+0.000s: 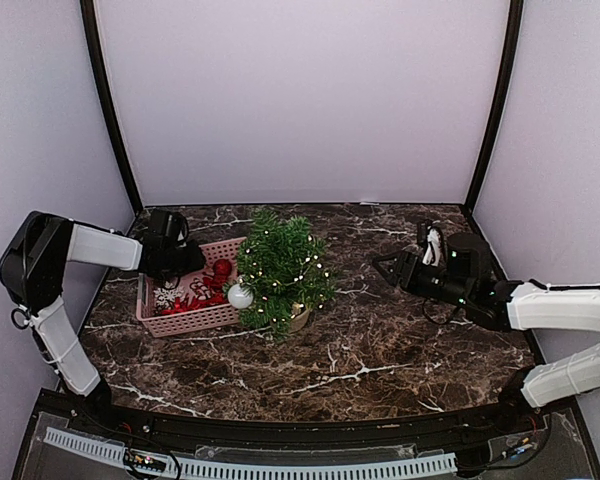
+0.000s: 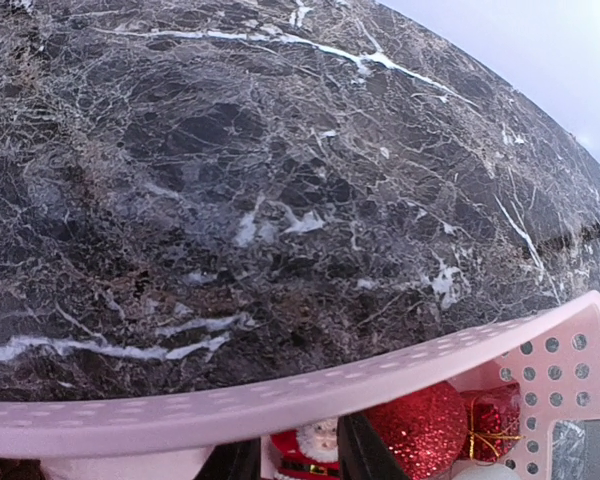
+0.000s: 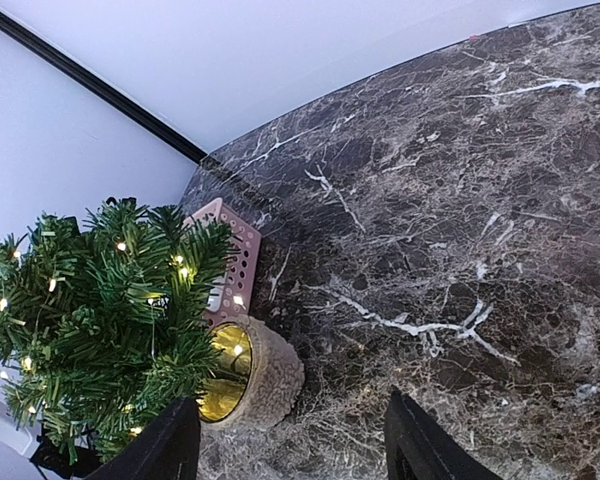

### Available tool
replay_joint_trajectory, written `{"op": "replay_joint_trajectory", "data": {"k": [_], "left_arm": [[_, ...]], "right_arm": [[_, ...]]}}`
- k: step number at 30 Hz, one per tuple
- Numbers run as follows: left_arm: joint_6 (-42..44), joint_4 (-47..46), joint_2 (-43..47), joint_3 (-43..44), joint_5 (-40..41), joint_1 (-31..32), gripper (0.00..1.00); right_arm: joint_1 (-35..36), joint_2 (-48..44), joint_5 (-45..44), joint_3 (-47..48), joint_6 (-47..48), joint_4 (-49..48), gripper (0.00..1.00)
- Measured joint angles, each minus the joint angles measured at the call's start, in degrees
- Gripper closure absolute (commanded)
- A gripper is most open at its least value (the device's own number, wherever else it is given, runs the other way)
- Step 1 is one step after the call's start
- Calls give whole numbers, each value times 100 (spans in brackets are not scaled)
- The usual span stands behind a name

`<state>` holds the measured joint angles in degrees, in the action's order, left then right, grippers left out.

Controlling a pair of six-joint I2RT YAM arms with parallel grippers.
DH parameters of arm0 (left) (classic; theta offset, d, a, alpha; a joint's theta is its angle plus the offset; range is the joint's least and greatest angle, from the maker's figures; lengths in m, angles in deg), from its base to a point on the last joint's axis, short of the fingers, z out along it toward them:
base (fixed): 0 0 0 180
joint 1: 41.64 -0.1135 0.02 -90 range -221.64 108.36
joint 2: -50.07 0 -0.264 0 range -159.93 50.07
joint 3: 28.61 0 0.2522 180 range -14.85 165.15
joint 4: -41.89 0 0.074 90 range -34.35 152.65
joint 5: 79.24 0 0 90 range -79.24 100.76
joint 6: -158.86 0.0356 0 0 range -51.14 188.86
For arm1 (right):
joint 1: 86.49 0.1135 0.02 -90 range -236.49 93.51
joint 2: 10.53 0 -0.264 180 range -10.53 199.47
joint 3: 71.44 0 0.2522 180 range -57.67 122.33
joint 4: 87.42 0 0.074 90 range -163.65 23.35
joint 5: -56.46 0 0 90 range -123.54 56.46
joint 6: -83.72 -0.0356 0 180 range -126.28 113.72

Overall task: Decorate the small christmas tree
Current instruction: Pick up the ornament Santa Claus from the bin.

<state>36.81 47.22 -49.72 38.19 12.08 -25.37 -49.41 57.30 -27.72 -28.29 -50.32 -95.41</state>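
Closest to my left wrist lens is the rim of the pink perforated plastic basket, hiding the tips of the two dark fingers [image 2: 365, 458] of the left gripper [image 2: 298, 462], dipped inside with a small red-and-white Santa figure [image 2: 310, 442] in the narrow gap between them; I cannot tell whether they pinch it or merely bracket it. Just beside one finger lie a red glitter ball [image 2: 420, 430] and a red gift box tied with gold ribbon [image 2: 492, 425]. Past the basket rim runs the dark brown marble-patterned table [image 2: 280, 200]. On my other side the right gripper [image 3: 295, 450] hangs well above the table, its fingers [image 3: 170, 445] spread wide with nothing between them. Ahead of one of those fingertips stands the small christmas tree [image 3: 100, 320], green, bushy and dotted with warm lights, in its tan round pot [image 3: 270, 375] close by the basket; from above I see a white ball ornament [image 1: 240, 295] on the tree's basket side
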Motion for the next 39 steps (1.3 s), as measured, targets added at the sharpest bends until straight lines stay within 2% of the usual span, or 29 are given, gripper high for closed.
{"op": "replay_joint_trajectory", "data": {"k": [9,17,24,33,39], "left_arm": [[-168,-221,-254,0,295,-4,72],[-271,-415,-457,0,413,-4,81],[-295,-634,-459,0,437,-4,100],[-151,-898,-363,-280,472,-4,100],[258,-1064,446,-879,262,-7,100]], "right_arm": [[0,48,39,0,-50,-149,36],[0,55,39,0,-87,-199,36],[0,59,39,-13,-109,-234,36],[0,39,35,-17,-105,-219,36],[0,-50,28,-17,-90,-168,36]]}}
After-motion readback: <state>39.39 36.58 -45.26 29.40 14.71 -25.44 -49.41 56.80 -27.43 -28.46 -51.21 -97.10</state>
